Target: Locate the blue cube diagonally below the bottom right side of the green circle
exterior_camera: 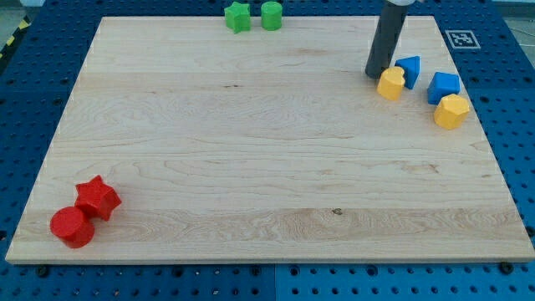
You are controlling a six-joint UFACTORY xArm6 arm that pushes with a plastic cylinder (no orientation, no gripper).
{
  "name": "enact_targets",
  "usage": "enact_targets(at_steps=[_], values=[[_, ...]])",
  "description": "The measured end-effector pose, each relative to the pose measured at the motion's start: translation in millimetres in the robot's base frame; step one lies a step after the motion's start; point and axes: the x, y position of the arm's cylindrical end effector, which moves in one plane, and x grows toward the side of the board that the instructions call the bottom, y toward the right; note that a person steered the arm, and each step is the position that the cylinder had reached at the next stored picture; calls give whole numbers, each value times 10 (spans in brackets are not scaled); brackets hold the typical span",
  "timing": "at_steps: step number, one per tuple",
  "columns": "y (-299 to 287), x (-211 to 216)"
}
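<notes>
My tip (374, 75) rests on the board at the view's upper right, touching the left side of a yellow block (390, 84). A blue block (409, 70) sits just right of that yellow one. A blue cube (443, 86) lies further right, with a yellow hexagon-like block (451, 111) below it. The green circle (271, 15) stands at the top edge in the middle, with a green star (238, 17) on its left. The blue blocks lie far to the right of and below the green circle.
A red star (98, 197) and a red cylinder (72, 227) sit at the bottom left corner of the wooden board (251, 150). A black-and-white marker tag (461, 38) lies off the board's top right corner.
</notes>
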Motion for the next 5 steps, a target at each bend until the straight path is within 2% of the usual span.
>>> enact_targets(at_steps=[2, 3, 5], values=[[352, 478], [427, 475], [366, 138]])
